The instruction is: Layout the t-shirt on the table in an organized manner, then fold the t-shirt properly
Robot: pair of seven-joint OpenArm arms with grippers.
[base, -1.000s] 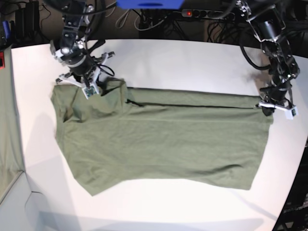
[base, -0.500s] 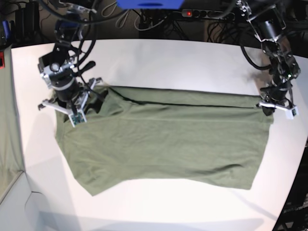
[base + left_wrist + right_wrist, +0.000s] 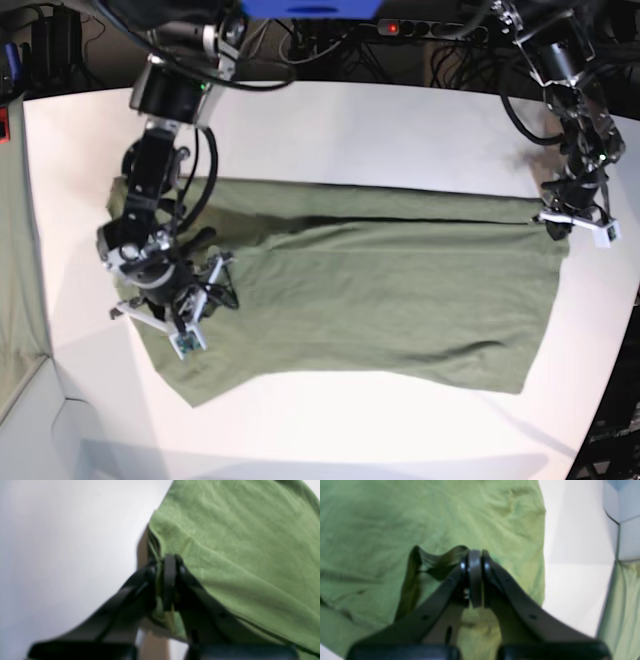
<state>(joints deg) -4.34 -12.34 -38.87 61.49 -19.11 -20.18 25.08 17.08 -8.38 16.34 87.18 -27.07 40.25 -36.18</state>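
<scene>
Both grippers were closed. Left gripper point(image 3: 169, 585) had its jaws pressed together on a pinch of the olive-green t-shirt point(image 3: 380, 285) at the cloth's edge, with green fabric showing between the black fingers point(image 3: 140, 585) in the left wrist view. In the base view that gripper point(image 3: 572, 222) sat at the shirt's far corner on the view's right side, near the curved rim of the white table point(image 3: 400, 120).

Right gripper point(image 3: 475, 580) also had its jaws together, and a dark raised fold of the shirt point(image 3: 495, 512) stood just beside its fingertips; whether cloth was actually caught between them could not be told. In the base view this gripper point(image 3: 180, 315) hovered low over the shirt's left part, close to its near edge.

The t-shirt lay spread across the middle of the table, mostly flat, with a long crease running along its far side. A pale grey-green cloth strip point(image 3: 18, 270) lay along the table's left border.
</scene>
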